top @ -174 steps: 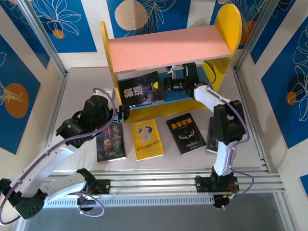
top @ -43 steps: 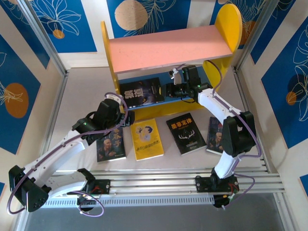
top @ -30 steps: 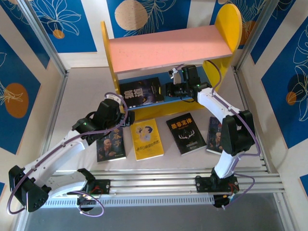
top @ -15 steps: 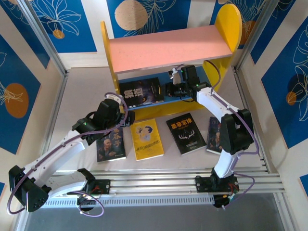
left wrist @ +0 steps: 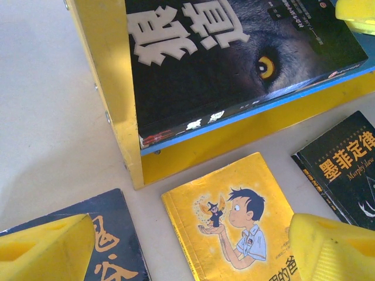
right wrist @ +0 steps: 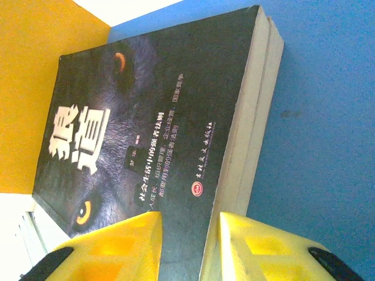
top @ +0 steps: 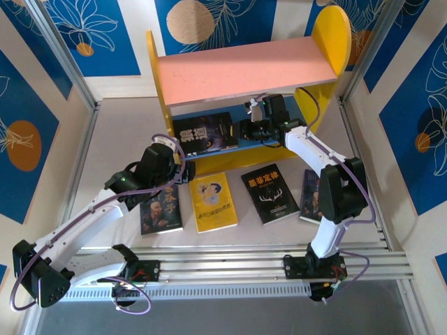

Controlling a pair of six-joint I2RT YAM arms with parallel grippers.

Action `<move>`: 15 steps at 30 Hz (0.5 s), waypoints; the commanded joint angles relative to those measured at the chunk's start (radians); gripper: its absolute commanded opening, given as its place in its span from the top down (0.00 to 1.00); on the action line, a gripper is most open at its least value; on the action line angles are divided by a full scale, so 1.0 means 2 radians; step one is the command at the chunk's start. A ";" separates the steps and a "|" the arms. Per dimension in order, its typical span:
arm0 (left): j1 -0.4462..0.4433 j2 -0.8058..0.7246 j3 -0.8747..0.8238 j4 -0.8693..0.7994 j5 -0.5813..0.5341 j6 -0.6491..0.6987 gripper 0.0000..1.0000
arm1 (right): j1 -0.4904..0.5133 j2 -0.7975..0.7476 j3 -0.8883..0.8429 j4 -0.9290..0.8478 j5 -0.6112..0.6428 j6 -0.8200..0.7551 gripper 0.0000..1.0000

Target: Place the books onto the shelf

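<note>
1. Since the earliest frame, the wolf book has gone from tilted at the shelf opening to flat on the blue lower board. The left arm has also moved lower. Over the last second we note no change.
2. The right gripper has its jaws a narrow gap apart, astride the wolf book's page edge at the near corner. The book runs straight ahead of the fingertips, toward the yellow side wall. We cannot tell whether the pads press the book or merely stand over it.
3. The left gripper is spread wide and holds nothing.
   - The yellow book lies below it, between the fingers.
   - A portrait book lies by its left finger.
   - The antler book lies beyond its right finger.
   - The shelf stands ahead of it.
4. A second portrait book lies beside the right arm, partly covered by it.
5. Handling, in our judgement:
   - These are thin paperbacks: light, bendable and glossy enough to slip.
   - Lying flat on the table, they give a finger no gap to get underneath.
   - The best hold is likely across the thickness near the spine, the stiffest part, once an edge is tipped up.
   - A corner grip risks the cover bending.
6. One book is on the shelf and four are on the table.
</note>
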 commanded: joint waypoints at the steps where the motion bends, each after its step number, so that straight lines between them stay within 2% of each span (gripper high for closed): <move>1: 0.007 -0.006 0.006 -0.003 -0.007 0.001 0.14 | 0.014 0.008 0.019 0.019 -0.020 0.008 0.69; 15: 0.007 -0.006 0.004 -0.004 -0.007 0.002 0.14 | 0.015 0.013 0.023 0.019 -0.023 0.009 0.69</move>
